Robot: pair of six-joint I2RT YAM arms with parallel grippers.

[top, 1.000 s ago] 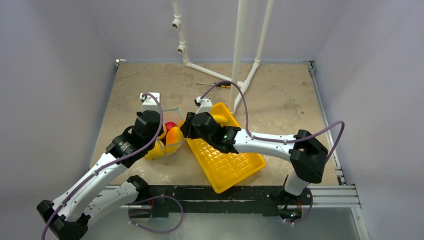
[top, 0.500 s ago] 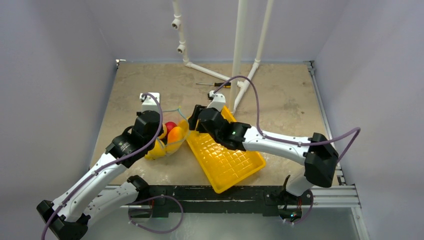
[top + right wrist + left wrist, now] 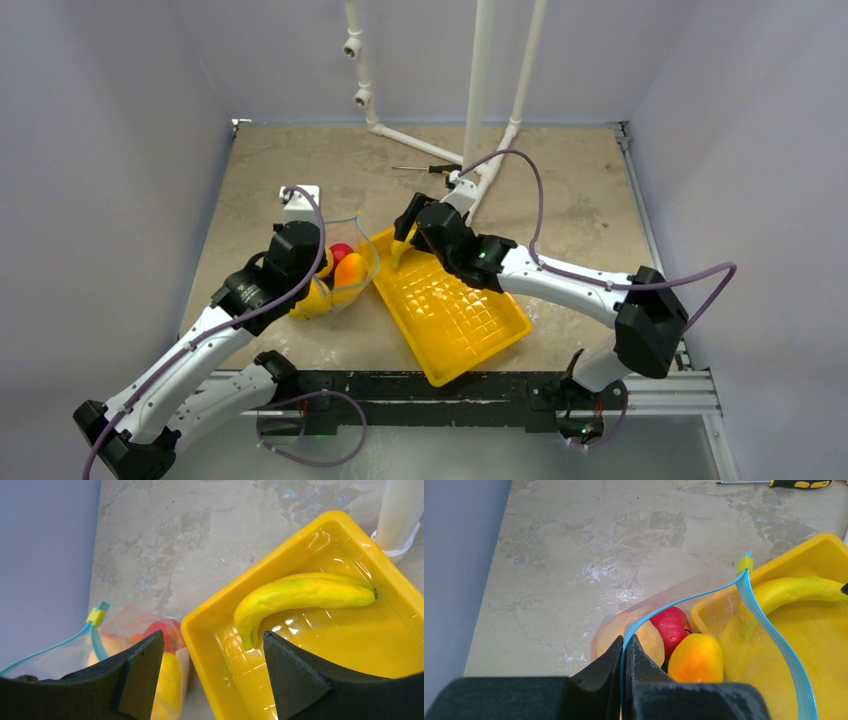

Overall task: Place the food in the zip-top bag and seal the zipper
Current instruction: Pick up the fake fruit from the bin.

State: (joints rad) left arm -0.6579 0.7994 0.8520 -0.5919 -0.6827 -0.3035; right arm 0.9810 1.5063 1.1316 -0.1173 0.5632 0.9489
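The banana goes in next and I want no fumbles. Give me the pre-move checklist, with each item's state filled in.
1. Grip: left tool shut on the zipper: ok.
2. Mouth: zip-top bag stands open: ok.
3. Picker: right tool open: ok.
4. Target: banana lies free in the yellow tray, under the right tool: ok.
5. Room: space for it beside the apple and mango: cannot tell.
6. Food all bagged: not ok, the banana is outside.

tray (image 3: 470, 335) yellow, grid pattern | banana (image 3: 300, 592) yellow | bag (image 3: 664, 600) clear | zipper (image 3: 769, 625) teal-blue, yellow tab | apple (image 3: 671, 625) red | mango (image 3: 696, 657) orange-yellow | table (image 3: 300, 170) beige, mottled | screwdriver (image 3: 799, 484) black-and-yellow handle | pipes (image 3: 480, 70) white | walls (image 3: 100, 150) pale lilac
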